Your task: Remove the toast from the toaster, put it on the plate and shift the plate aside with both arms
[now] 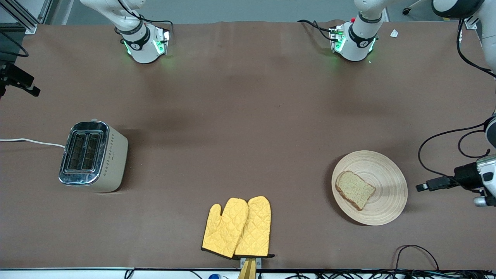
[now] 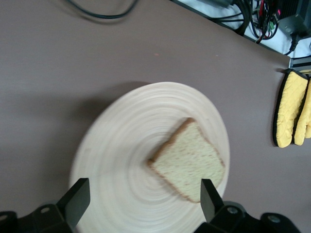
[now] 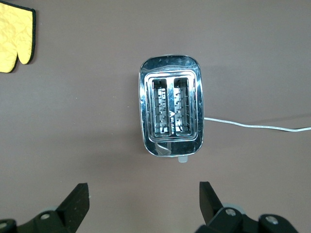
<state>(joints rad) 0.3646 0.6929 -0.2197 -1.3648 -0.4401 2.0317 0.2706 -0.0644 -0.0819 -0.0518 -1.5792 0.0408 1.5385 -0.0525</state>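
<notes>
Tools, two, both mine. Left tool (image 2: pixel 141 199): fingers spread wide, pinching nothing, positioned above the desk at the left arm's end just beside the plate (image 1: pixel 391 174); its wrist view looked down across the plate. Right tool (image 3: pixel 141 201): fingers likewise spread and empty, poised above the toaster (image 3: pixel 171 106); I could find this tool's fingers at the far left edge of the front view, high above the desk.

Toast (image 1: pixel 355 189): one slice, lying flat on the plate, set toward the plate's edge on the side of the right arm's end. My judgement was that the placing was done.

Toaster: on the desk (image 1: pixel 248 116) at the right arm's end, well apart from the plate, both slots showing only bare wire racks, white cord (image 1: pixel 31 142) trailing off the desk edge.

Oven mitts (image 1: pixel 237 228): yellow pair, side by side, nearest the front camera, between toaster and plate, untouched.

Remaining, as I judged it: moving the plate aside. The left tool was beside the plate, well above the desk.
</notes>
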